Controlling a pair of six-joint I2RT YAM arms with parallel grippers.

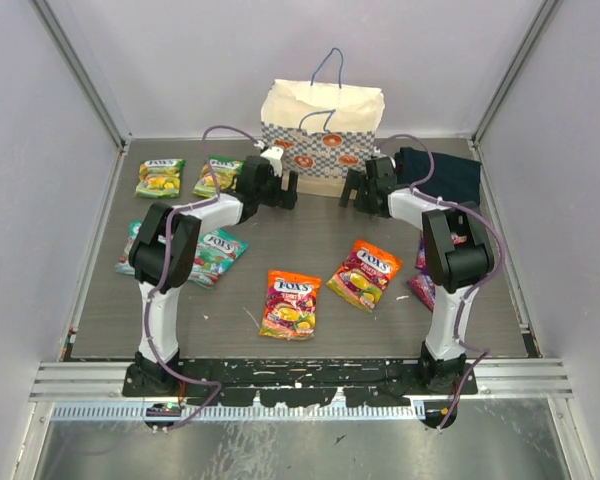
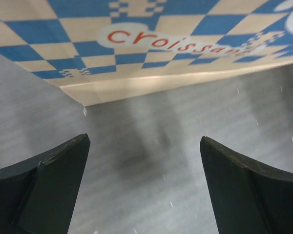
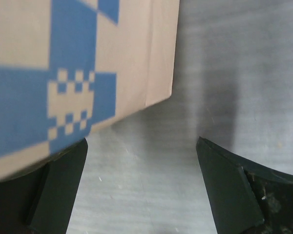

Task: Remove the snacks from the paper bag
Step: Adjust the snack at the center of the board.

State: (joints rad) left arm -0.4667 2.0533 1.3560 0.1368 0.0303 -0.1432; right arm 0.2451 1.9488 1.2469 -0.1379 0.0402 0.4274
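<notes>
The cream paper bag (image 1: 322,130) with its blue checkered band stands upright at the back of the table, cord handles up. Its lower edge fills the top of the left wrist view (image 2: 136,44) and the upper left of the right wrist view (image 3: 88,58). My left gripper (image 1: 288,188) (image 2: 144,141) is open just in front of the bag's left bottom corner, with only table between its fingers. My right gripper (image 1: 352,190) (image 3: 141,144) is open at the bag's right bottom corner. Several snacks lie flat on the table: green packets (image 1: 160,177), teal ones (image 1: 215,255), orange ones (image 1: 291,304) (image 1: 364,273) and two purple ones (image 1: 425,285).
A dark navy folded cloth (image 1: 442,172) lies right of the bag, behind my right arm. Grey walls close in the table on the left, back and right. The purple packets lie partly hidden behind the right arm.
</notes>
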